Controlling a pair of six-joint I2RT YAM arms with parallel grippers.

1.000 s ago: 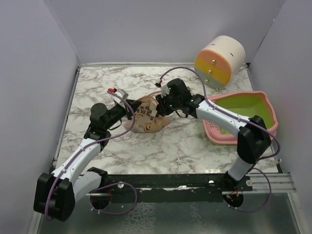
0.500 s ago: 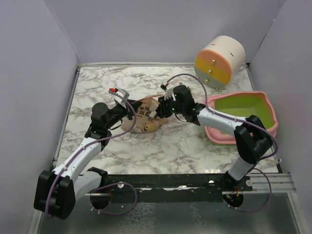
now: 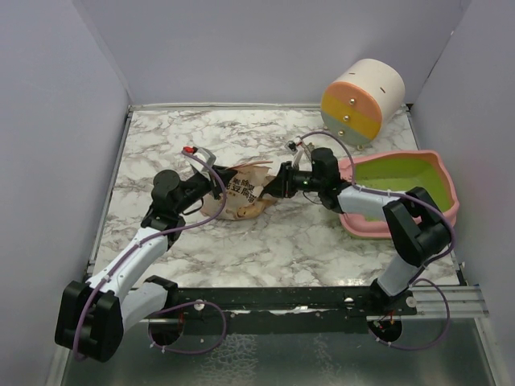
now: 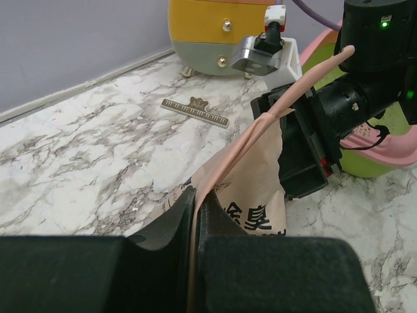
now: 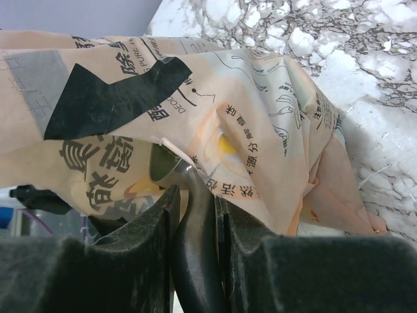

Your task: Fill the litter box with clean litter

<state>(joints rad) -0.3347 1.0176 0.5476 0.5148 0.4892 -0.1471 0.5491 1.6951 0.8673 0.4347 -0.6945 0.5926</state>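
the scoop (image 5: 194, 261) was half hidden in the tan bag (image 3: 241, 193), right jaws gripping its handle, left jaws pinching the bag's edge; the litter box (image 3: 447, 186), lime inside showing, sat at 3 o'clock.

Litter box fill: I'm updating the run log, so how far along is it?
Done: nothing poured; the litter box shows only bare green inside. In hand: the left gripper pinches the bag by its edge, while the right gripper holds a scoop, its tip inside the bag. Left: scooping litter out and into the box.
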